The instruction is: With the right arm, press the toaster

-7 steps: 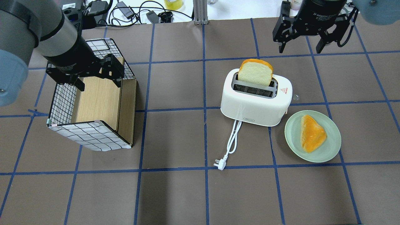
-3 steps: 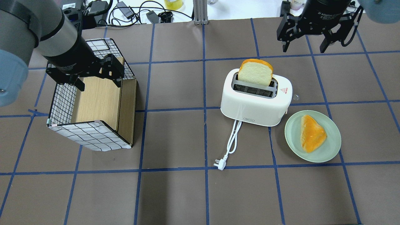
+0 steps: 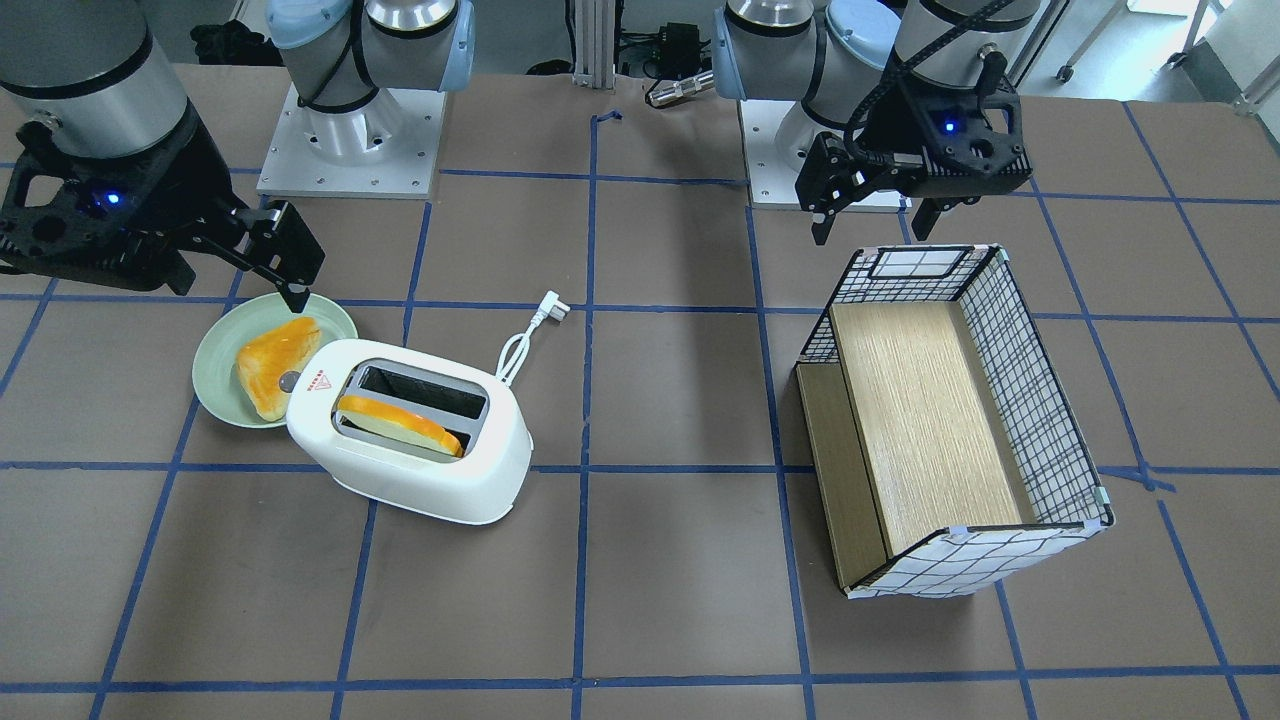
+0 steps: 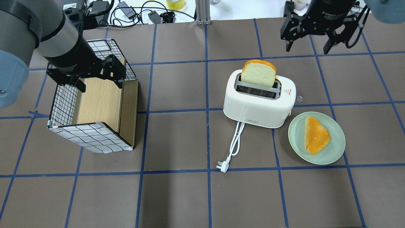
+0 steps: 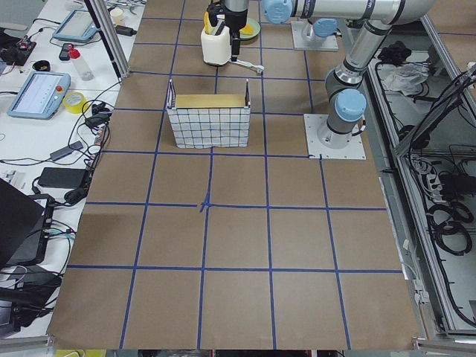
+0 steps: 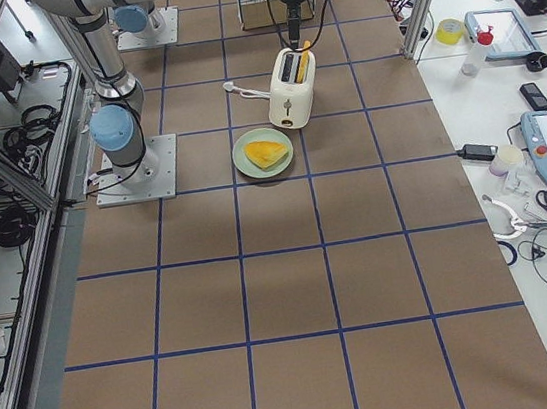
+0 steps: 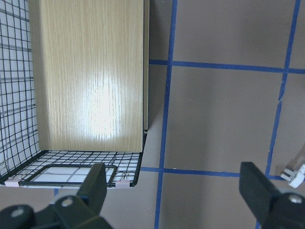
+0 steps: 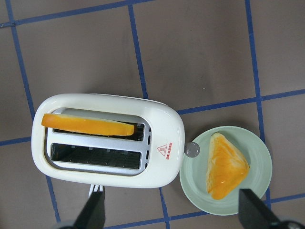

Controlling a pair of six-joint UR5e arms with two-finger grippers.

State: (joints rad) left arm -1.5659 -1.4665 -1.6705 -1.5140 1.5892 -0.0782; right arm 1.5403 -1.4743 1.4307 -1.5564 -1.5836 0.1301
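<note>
A brown table gridded with blue tape carries the white toaster. A cluttered bench runs beyond the toaster. The right pincer hangs beyond the toaster, fingers apart and empty. The left pincer, also spread, hovers over a wire basket well apart from the toaster. The right wrist view alone looks straight down both slots, with a bread slice in one. That pincer's tips show at the view's bottom edge.

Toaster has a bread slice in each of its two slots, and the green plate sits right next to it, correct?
No. Only one slot of the toaster holds a bread slice; the other is empty, as the right wrist view shows. The green plate does sit right next to it.
</note>
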